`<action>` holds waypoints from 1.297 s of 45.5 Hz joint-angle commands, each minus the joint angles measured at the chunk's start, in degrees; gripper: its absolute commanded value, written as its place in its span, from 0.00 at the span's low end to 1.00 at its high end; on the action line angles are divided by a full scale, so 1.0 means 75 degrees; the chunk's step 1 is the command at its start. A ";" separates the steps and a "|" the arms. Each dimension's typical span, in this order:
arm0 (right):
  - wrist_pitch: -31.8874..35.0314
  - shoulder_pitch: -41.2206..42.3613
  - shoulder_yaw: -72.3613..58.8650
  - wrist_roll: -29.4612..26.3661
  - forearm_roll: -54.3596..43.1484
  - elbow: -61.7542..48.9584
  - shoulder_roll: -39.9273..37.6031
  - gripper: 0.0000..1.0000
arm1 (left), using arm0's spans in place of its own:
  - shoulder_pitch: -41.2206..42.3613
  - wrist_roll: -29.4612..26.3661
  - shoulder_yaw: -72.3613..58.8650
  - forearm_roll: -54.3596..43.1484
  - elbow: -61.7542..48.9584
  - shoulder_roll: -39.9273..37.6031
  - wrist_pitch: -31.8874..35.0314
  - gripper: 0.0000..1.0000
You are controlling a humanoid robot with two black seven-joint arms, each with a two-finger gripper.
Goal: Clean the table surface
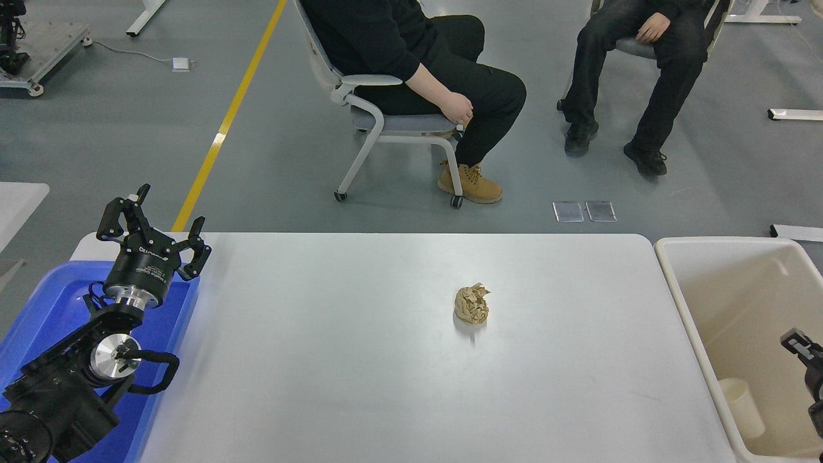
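White table surface holds one crumpled brown paper ball; grey floor, yellow line beyond. Left gripper fingers spread, parked over blue tray. Right gripper at beige bin, state unclear.

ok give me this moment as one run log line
right claw: over beige bin, grip unclear | paper cup: lying in bin | crumpled brown paper: on table surface | left claw: parked, open

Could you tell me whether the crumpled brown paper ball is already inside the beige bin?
No, the crumpled paper ball lies on the white table surface, well left of the beige bin.
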 commanded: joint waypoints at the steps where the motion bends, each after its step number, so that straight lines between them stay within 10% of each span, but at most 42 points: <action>1: 0.0011 0.0842 0.0037 0.0000 0.0013 0.0144 -0.0394 0.98 | 0.0000 0.0000 0.0000 0.0000 0.0000 0.0002 0.0002 1.00; 26: 0.0081 0.3879 0.3856 0.0409 0.0001 0.2124 -0.1285 0.98 | 0.0000 0.0000 0.0000 0.0000 0.0012 -0.0010 0.0002 1.00; 59: 0.0140 0.2778 0.8404 0.0645 0.0001 0.5805 -0.1134 0.99 | 0.0000 0.0000 0.0000 0.0000 0.0000 0.0001 0.0002 1.00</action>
